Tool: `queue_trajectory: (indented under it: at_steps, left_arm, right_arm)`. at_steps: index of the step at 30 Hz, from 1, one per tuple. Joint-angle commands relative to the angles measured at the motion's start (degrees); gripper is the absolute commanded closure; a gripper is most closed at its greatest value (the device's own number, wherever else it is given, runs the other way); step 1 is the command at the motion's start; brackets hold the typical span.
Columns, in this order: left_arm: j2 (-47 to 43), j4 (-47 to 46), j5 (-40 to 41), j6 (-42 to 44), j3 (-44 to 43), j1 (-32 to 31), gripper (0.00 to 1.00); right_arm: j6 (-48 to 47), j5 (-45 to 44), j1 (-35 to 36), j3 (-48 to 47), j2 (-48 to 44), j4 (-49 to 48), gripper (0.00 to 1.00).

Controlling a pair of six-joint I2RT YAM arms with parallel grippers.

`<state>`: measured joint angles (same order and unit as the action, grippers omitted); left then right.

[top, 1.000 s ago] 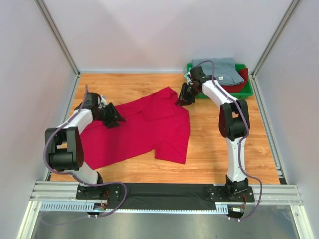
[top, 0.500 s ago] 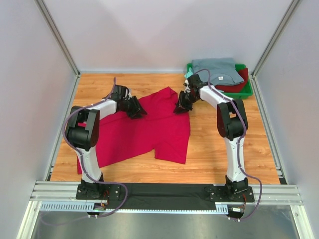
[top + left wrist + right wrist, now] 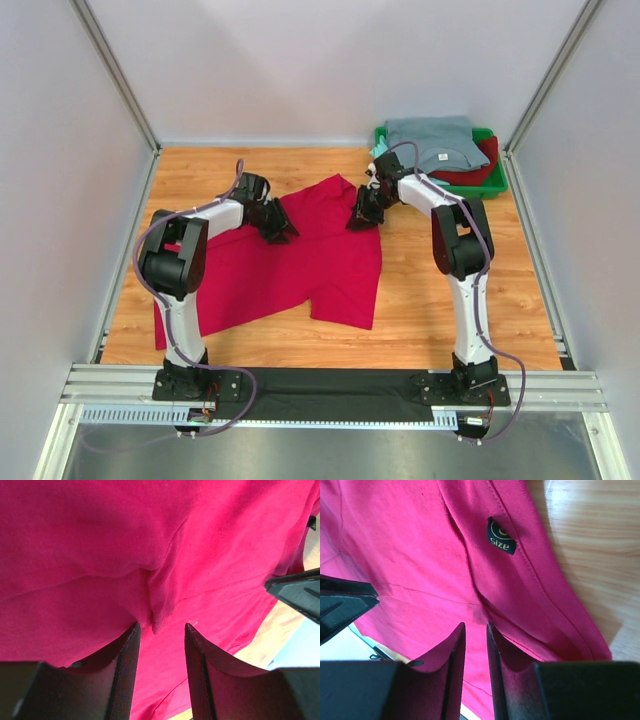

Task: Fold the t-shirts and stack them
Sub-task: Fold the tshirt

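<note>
"While both arms are down on the cloth, tell me what you've actually got."

"My left pincer (image 3: 277, 230) stands about half open over the crimson t-shirt (image 3: 300, 270), which lies spread and rumpled on the table (image 3: 430, 300). A little ridge of cloth rises between the tips. It is thinner than the gap, so I judge nothing is clamped there. My right pincer (image 3: 360, 217) is nearly closed at the shirt's far edge by the collar (image 3: 542, 580), near the size label (image 3: 500, 541). Cloth shows in the slit, but I cannot tell whether it is pinched or only pressed."

"And the other shirts?"

"A grey-blue tee (image 3: 435, 140) sits folded on a darker red tee (image 3: 482, 170) in the green tray (image 3: 497, 188) at the far right corner, apart from this one."

"What worries you?"

"Layers. If the left closes on that ridge it may take only the top layer, or both, and the fold would come out crooked. On the right, a thin bite so near the edge could slip out the moment I lift, and the collar would drop. Uneven lifting is another risk. With one side held and the other not, I would drag the shirt askew over the wood rather than fold it. My two wrists are also near each other, so a careless swing could knock them together."

"So?"

"I'd want a firm bite on both sides before raising anything."
</note>
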<state>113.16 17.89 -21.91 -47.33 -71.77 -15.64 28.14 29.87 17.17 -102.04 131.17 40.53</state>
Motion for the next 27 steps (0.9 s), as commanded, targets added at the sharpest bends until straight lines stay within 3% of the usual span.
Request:
queue_trajectory:
  at_steps: [1, 15, 27]
  left_arm:
    - [0.65, 0.3, 0.64, -1.27, -2.24, -0.44, 0.52]
    - [2.59, 1.45, 0.2, -1.98, -4.52, -0.62, 0.6]
    - [2.41, 1.89, -0.5, -2.24, -5.75, -0.97, 0.61]
  right_arm:
    - [-0.81, -0.16, -0.21, -0.26, 1.71, -1.25, 0.75]
    - [-2.13, -1.22, -1.17, -1.85, 2.59, 0.77, 0.72]
    - [-3.0, -1.92, -1.96, -2.99, 2.77, 1.83, 0.71]
